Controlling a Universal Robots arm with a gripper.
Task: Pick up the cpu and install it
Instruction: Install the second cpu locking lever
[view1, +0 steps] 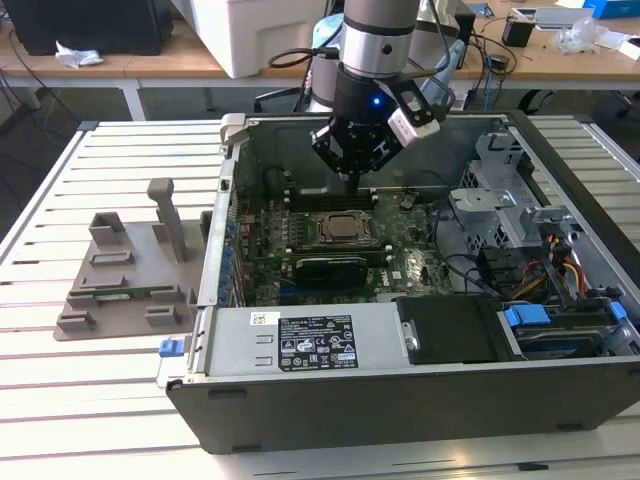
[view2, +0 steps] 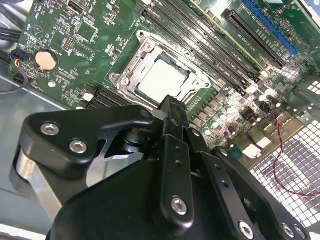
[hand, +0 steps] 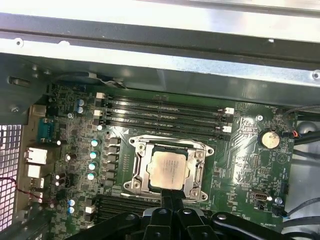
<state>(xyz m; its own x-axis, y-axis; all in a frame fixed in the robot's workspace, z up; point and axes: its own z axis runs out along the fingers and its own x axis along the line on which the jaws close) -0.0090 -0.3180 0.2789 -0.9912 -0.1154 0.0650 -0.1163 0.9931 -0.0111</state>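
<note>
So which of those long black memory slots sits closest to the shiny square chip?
The slot bordering the socket frame around the silver square cpu; the other slots lie farther toward the case wall.

The small flat square cpu with its shiny silver metal top (hand: 169, 169) lies face up and level in the metal-framed socket (hand: 200, 172) at the middle of the green motherboard (hand: 240, 145), inside the open computer case (view1: 400, 400). In the second wrist view the chip (view2: 162, 80) shows pale and reflective, its edges lined up squarely with the socket frame around it. Nothing touches its top.
</note>
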